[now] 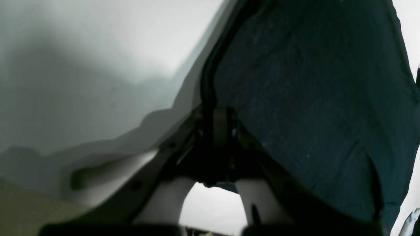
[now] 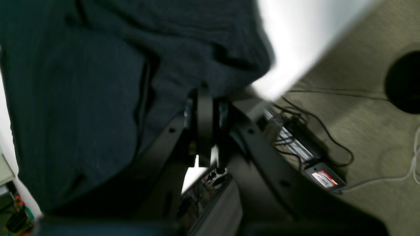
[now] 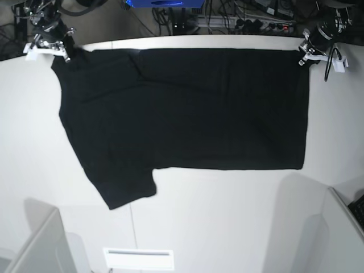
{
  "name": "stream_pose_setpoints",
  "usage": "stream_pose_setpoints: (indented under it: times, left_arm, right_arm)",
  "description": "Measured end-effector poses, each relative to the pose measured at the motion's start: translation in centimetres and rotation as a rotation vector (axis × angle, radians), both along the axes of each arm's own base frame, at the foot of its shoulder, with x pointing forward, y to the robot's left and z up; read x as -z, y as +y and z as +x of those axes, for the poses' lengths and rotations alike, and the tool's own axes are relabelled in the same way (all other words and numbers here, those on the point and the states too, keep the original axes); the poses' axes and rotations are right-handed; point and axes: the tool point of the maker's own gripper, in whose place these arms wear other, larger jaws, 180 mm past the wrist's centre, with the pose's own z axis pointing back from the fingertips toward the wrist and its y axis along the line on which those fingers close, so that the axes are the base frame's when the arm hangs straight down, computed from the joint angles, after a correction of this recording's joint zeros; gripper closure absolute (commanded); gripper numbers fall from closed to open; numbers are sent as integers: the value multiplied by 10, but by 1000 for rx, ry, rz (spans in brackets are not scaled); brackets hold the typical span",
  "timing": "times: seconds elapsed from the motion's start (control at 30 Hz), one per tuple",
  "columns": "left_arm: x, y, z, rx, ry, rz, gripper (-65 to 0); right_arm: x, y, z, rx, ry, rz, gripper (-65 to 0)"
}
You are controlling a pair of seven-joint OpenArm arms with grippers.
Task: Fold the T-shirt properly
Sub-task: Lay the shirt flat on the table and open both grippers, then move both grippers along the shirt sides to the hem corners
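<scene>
The black T-shirt lies spread over the white table, plain side up, with one short sleeve pointing toward the near left. My left gripper is at the cloth's far right corner. In the left wrist view its fingers are shut on the T-shirt's edge, the left gripper pinching the hem. My right gripper is at the far left corner. In the right wrist view the right gripper is shut on bunched T-shirt cloth.
Cables and power strips run behind the table's far edge. Grey partitions stand at the near left and near right. A white slotted plate sits at the front edge. Carpet with a small device shows below the right wrist.
</scene>
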Motion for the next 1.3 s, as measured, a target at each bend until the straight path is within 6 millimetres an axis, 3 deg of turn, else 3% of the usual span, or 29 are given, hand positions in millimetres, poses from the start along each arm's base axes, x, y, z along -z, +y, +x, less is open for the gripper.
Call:
stream_pose_setpoints:
  times: [0.63,0.73,0.77,0.8,0.87,0.93,1.0,1.13,1.3]
  left_arm:
    - [-1,0,-4,19,17,2,0]
    - [-2,-1,-3,19,16,0,0]
    - [-2,0,-3,19,17,1,-44]
    - [-2,0,-3,18,16,1,-132]
    - [-4,-2,2,25,-3,-6,-296]
    - [-10,0,7,19,-26,0,-411]
    - [-17,20,5,-25,-32,41,-489]
    - [-38,68,-8,-139,-17,150,-510]
    - [-92,84,45,-135,-216,217,-510]
  right_arm:
    - [-1,-6,-3,-21,27,-48,0]
    - [-7,-7,2,-19,8,-60,-224]
    - [-9,-7,3,-21,4,-65,-273]
    - [-9,-7,3,-22,3,-66,-300]
    - [-14,-13,2,0,-5,-77,-290]
    - [-19,-23,1,21,-13,-100,-285]
    - [-25,-34,1,46,-23,-119,-287]
    - [-41,-54,18,77,-81,-165,-293]
    - [-59,-67,51,1,-131,-226,-288]
